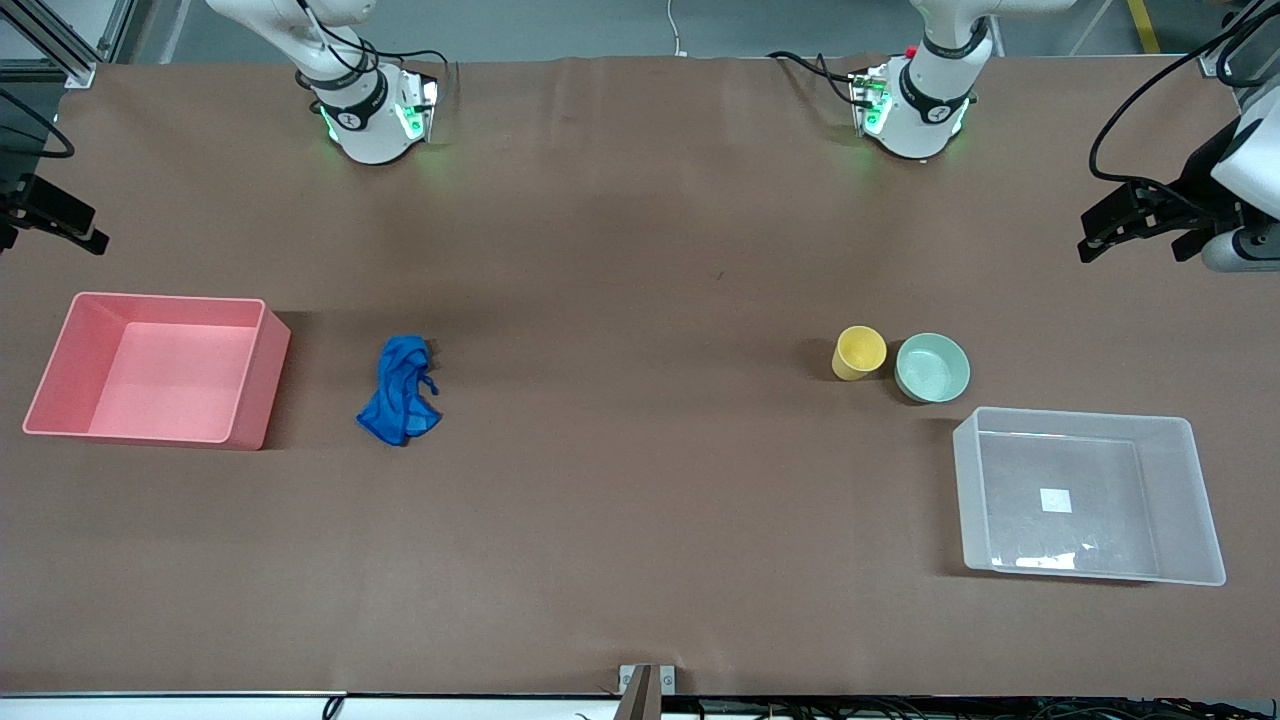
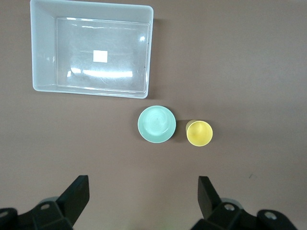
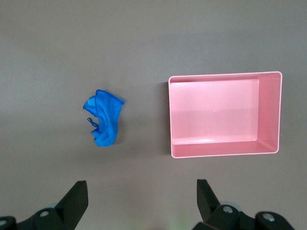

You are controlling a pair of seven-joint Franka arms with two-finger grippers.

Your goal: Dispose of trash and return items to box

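The blue rag [image 1: 400,391] lies crumpled on the table beside the pink bin [image 1: 262,370]; it also shows in the right wrist view [image 3: 105,118]. The yellow cup [image 1: 858,353] stands upright next to the mint-green bowl [image 1: 932,367]. Both are a little farther from the front camera than the clear box [image 1: 975,480], which is empty with a white sticker on its bottom. The left wrist view shows the cup [image 2: 199,132], bowl [image 2: 156,124] and box [image 2: 43,52]. My left gripper [image 2: 142,182] is open and empty, high over bare table. My right gripper [image 3: 140,185] is open and empty, high over bare table.
The pink bin [image 3: 271,115] is empty and stands at the right arm's end of the table. Dark equipment [image 1: 1140,215] juts in at the left arm's end and more [image 1: 55,215] at the right arm's end. Brown tabletop lies between the rag and the cup.
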